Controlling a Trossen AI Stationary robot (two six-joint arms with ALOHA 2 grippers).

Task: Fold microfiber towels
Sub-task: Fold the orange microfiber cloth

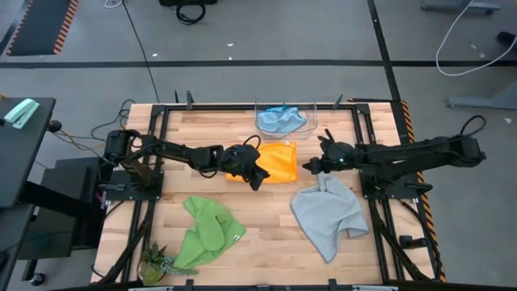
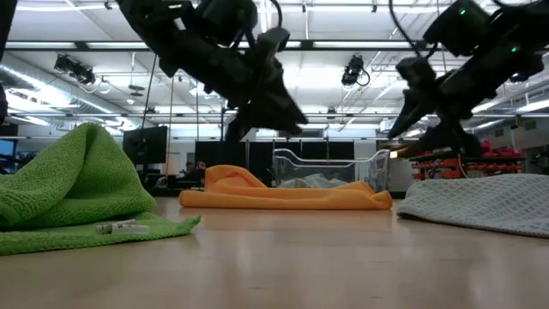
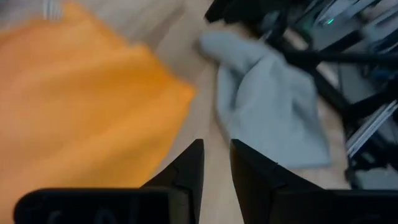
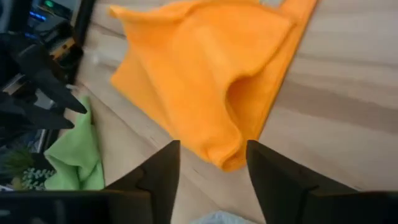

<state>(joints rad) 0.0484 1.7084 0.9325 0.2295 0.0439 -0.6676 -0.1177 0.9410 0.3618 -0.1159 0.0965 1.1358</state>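
Note:
A yellow-orange towel (image 1: 271,162) lies folded at the table's middle, with a raised fold at one end (image 2: 236,178). My left gripper (image 1: 260,179) hangs above its near edge, fingers (image 3: 193,162) a narrow gap apart with bare wood between them. My right gripper (image 1: 308,167) hovers just right of the orange towel (image 4: 205,68), half open and holding nothing. A light grey towel (image 1: 327,214) lies crumpled at the near right. A green towel (image 1: 206,230) lies bunched at the near left. A light blue towel (image 1: 281,120) rests in a clear bin.
The clear bin (image 1: 311,113) stands at the table's far edge. A small green plant (image 1: 157,260) sits at the near left corner. Black frame rails (image 1: 380,194) run along both sides of the table. Bare wood shows between the green and grey towels.

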